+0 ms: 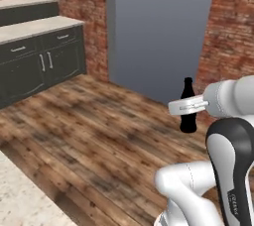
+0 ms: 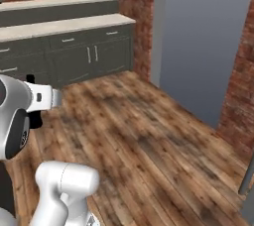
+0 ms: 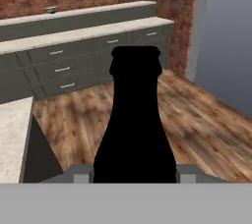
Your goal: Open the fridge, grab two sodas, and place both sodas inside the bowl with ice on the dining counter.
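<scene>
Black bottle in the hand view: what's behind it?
Behind the black bottle held in the gripper: wood floor and dark cabinets. Its body covers the stretch directly behind.

A small, dark, almost black soda bottle [image 1: 188, 112] with a narrow neck stands upright in mid-air above the wooden floor, clamped at its body between the gripper's [image 1: 191, 106] jaws.

A bowl [image 3: 50, 9] sits far off on the upper counter ledge.
</scene>
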Controlling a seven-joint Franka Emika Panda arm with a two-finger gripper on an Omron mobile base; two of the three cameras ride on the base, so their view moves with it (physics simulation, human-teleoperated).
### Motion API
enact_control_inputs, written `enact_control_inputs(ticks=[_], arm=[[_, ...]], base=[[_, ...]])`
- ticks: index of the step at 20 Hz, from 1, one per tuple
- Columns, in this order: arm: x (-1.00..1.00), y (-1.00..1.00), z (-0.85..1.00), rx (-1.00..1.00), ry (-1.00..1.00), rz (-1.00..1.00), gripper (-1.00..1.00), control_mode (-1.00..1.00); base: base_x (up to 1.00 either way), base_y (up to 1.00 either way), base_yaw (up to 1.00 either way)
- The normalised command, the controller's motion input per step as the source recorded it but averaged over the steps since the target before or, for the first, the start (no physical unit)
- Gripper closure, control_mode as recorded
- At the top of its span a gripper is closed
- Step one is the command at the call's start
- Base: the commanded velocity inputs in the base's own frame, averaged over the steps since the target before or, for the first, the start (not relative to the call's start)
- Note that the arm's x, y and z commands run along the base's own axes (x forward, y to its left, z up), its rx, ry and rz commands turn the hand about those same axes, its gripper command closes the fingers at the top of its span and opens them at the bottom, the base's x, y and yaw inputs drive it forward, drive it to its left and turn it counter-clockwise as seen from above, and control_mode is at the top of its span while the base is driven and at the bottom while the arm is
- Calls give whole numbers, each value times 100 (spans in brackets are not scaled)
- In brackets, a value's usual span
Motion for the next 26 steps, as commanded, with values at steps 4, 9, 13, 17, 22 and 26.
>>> enact_control_inputs(ticks=[4,9,13,17,22,26], arm=[[0,0,0,0,0,0,100,100],[0,0,0,0,0,0,100,100],[0,0,0,0,0,0,100,100],[0,0,0,0,0,0,100,100],[0,0,0,0,0,0,100,100],[0,0,0,0,0,0,100,100]], base=[[96,-26,45],[72,-48,41],[98,-21,40],[100,-3,37],[100,0,32],[100,0,30]])
